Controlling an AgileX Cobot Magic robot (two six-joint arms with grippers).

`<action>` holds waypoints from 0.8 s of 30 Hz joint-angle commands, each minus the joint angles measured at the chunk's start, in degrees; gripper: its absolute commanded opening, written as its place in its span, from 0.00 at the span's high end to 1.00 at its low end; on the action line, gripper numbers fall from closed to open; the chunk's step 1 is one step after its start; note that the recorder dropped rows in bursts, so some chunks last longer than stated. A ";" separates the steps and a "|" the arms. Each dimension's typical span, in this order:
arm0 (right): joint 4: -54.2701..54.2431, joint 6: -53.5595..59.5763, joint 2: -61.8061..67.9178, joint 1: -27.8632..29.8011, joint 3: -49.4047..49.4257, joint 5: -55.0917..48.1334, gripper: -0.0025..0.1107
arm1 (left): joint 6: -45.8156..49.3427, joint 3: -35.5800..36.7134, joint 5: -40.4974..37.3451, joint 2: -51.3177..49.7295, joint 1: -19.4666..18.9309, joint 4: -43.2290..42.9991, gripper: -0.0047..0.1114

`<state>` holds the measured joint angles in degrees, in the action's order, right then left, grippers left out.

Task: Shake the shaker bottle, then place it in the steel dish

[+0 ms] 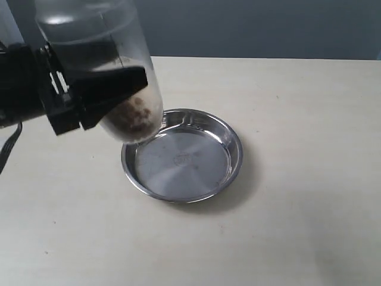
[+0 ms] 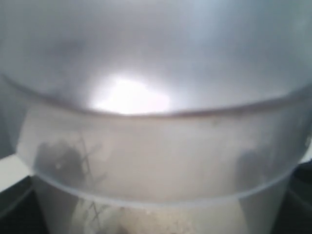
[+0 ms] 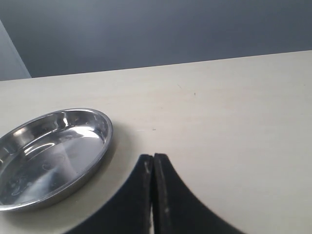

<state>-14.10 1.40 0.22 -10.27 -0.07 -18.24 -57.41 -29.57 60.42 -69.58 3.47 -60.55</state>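
The shaker bottle is held in the air close to the exterior camera, tilted, with brown granules gathered at its lower rounded end. That end hangs over the left rim of the steel dish. My left gripper is shut on the bottle's middle; one black finger crosses its front. In the left wrist view the frosted bottle fills the picture and hides the jaws. My right gripper is shut on nothing, well above the table beside the dish. The dish holds nothing.
The beige table stretches around the dish, with its far edge against a dark blue-grey wall. A black cable hangs from the left arm at the left edge.
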 commanded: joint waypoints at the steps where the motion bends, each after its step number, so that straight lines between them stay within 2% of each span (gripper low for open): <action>1: 0.04 0.09 -0.22 -0.06 0.07 0.57 0.98 | -3.68 -3.08 -10.15 0.12 1.29 -4.65 0.96; 2: 0.04 0.09 -0.22 -0.06 0.07 0.57 0.98 | -8.36 -2.84 -16.34 -0.56 2.52 -9.31 0.96; 4: 0.04 0.09 -0.22 -0.06 0.07 0.57 0.98 | -15.39 -2.65 -23.00 -2.40 4.83 -17.95 0.96; 5: 0.04 0.09 -0.22 -0.06 0.07 0.57 0.98 | -15.76 -2.85 -22.83 -3.19 5.78 -19.74 0.96; 7: 0.04 0.09 -0.22 -0.06 0.07 0.57 0.98 | -13.62 -4.28 -18.46 -3.34 6.46 -18.02 0.96; 10: 0.04 0.09 -0.22 -0.06 0.07 0.57 0.98 | -5.72 -8.05 -8.59 -1.83 6.46 -9.42 0.96; 12: 0.04 0.09 -0.22 -0.06 0.07 0.57 0.98 | -3.83 -10.74 -4.18 -0.38 6.46 -5.13 0.96; 14: 0.04 0.09 -0.22 -0.06 0.07 0.57 0.98 | -2.93 -12.76 -5.59 0.10 6.46 -6.35 0.96; 16: 0.04 0.09 -0.22 -0.06 0.07 0.57 0.98 | -4.99 -12.45 -13.57 -0.59 7.46 -12.26 0.96; 18: 0.04 0.09 -0.22 -0.06 0.07 0.57 0.98 | -12.51 -11.31 -22.32 -2.49 8.83 -20.13 0.96; 19: 0.04 0.09 -0.22 -0.06 0.07 0.57 0.98 | -16.74 -10.88 -23.05 -4.14 9.35 -24.02 0.96; 21: 0.04 0.09 -0.22 -0.06 0.07 0.57 0.98 | -17.02 -11.01 -19.20 -5.22 9.56 -26.23 0.96; 24: 0.04 0.09 -0.22 -0.06 0.07 0.57 0.98 | -11.60 -13.65 -10.65 -3.63 9.56 -20.33 0.96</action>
<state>-14.10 1.40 0.22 -10.27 -0.07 -18.24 -71.61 -40.41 41.18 -75.33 12.39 -86.66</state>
